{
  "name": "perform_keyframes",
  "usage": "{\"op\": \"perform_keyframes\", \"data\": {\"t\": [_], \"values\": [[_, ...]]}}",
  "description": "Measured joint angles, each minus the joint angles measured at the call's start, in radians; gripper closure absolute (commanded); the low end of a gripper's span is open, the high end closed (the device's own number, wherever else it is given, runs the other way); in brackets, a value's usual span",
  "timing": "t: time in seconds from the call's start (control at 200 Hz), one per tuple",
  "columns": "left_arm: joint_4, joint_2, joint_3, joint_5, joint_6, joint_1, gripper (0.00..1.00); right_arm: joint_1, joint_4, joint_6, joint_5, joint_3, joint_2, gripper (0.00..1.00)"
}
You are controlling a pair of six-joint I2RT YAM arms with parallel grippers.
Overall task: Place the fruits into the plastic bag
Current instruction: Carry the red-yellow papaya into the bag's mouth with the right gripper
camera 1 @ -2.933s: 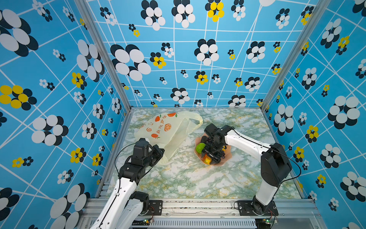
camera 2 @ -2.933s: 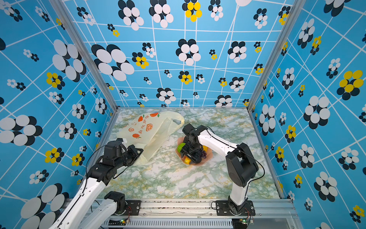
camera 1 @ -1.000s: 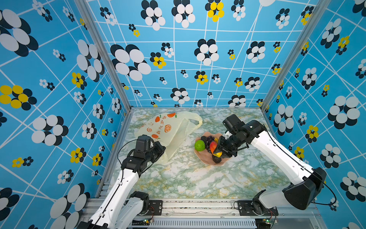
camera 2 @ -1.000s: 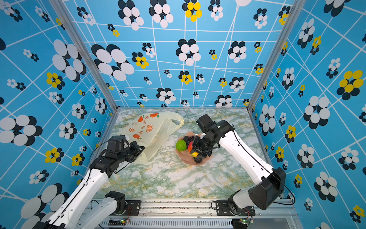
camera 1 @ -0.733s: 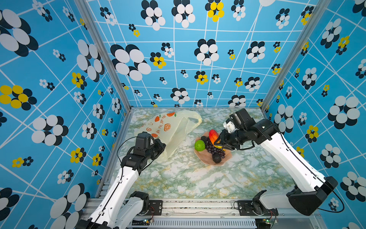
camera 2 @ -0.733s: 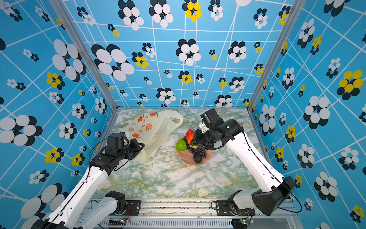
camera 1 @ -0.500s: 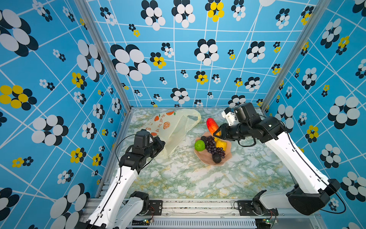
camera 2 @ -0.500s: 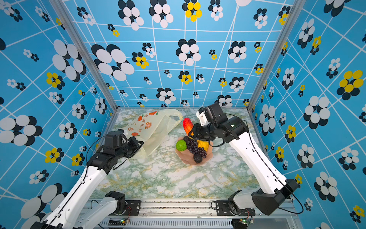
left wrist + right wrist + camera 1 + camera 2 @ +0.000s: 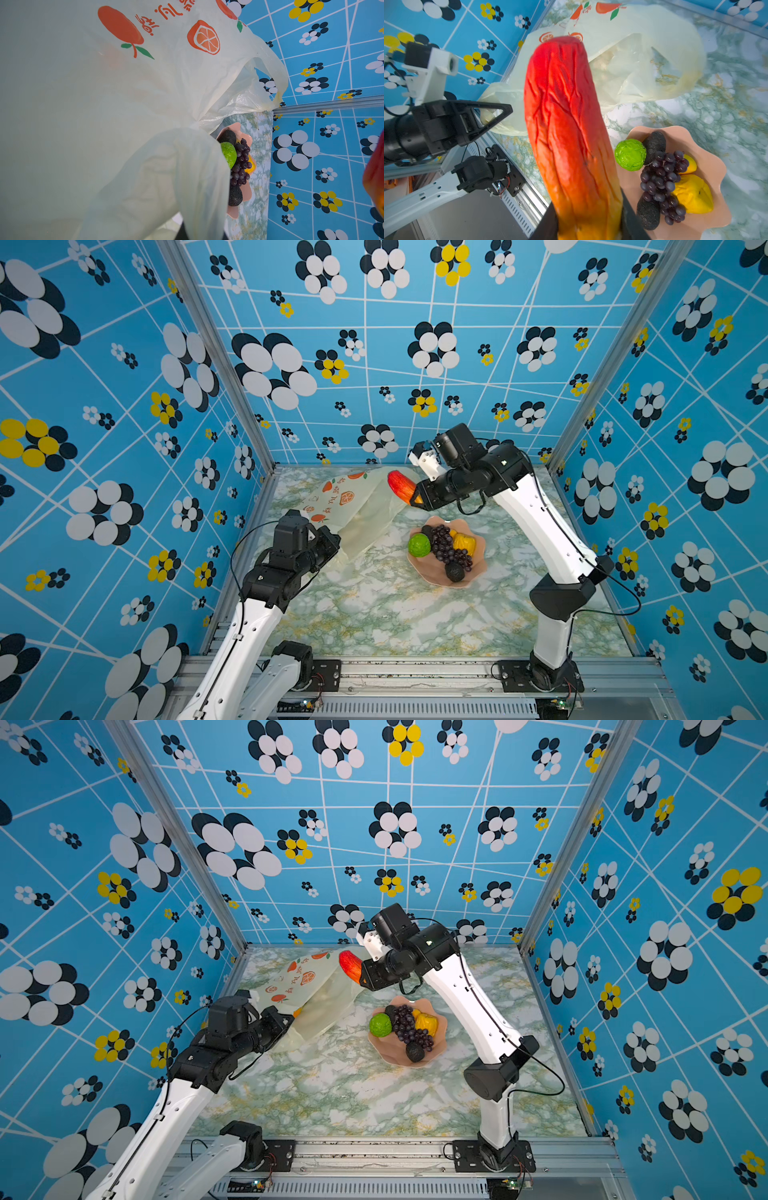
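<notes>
Top views both give us the marble table (image 9: 374,614) from the near rail to the back wall. Nearest us on the left, the left gripper (image 9: 331,542) is clamped tight on a corner of the bag (image 9: 357,506). That corner is raised off the table while the rest slopes away toward the back and right. To the right, about midway back, the pink bowl (image 9: 478,570) sits on the table near the bag. It holds the lime (image 9: 418,544), the grapes (image 9: 449,549), a yellow fruit (image 9: 464,543) and two dark bumpy ovals (image 9: 455,571). Farther back, the right gripper (image 9: 417,498) pinches the orange end of a long red and yellow fruit (image 9: 400,485), held in the air at the bag's far right end. From the right wrist view we see the bag's mouth gaping beyond the fruit's red tip; whether fruit and plastic touch we cannot tell
</notes>
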Motion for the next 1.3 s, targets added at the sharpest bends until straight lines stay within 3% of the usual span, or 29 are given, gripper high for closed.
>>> {"op": "perform_keyframes", "data": {"t": [0.17,0.52,0.69,0.955,1.165,1.3], "values": [[-0.008,-0.015,0.000,-0.016,0.000,-0.001,1.00,0.029,-0.071,0.005,-0.034,0.127,0.150,0.92],[-0.013,-0.030,0.000,-0.025,0.000,-0.006,1.00,0.063,-0.121,0.059,-0.127,0.164,0.336,0.94],[-0.011,-0.022,0.000,-0.024,0.000,-0.007,1.00,0.063,-0.101,0.145,-0.180,0.167,0.377,0.94],[-0.002,0.006,0.000,-0.018,0.001,-0.029,1.00,0.061,0.058,0.428,-0.301,0.177,0.472,0.94],[0.015,0.021,0.000,-0.016,0.005,-0.087,1.00,0.059,0.348,0.761,-0.391,0.126,0.512,0.95],[0.031,0.032,0.000,-0.017,0.007,-0.141,1.00,0.058,0.505,0.928,-0.380,0.091,0.520,0.95]]}}
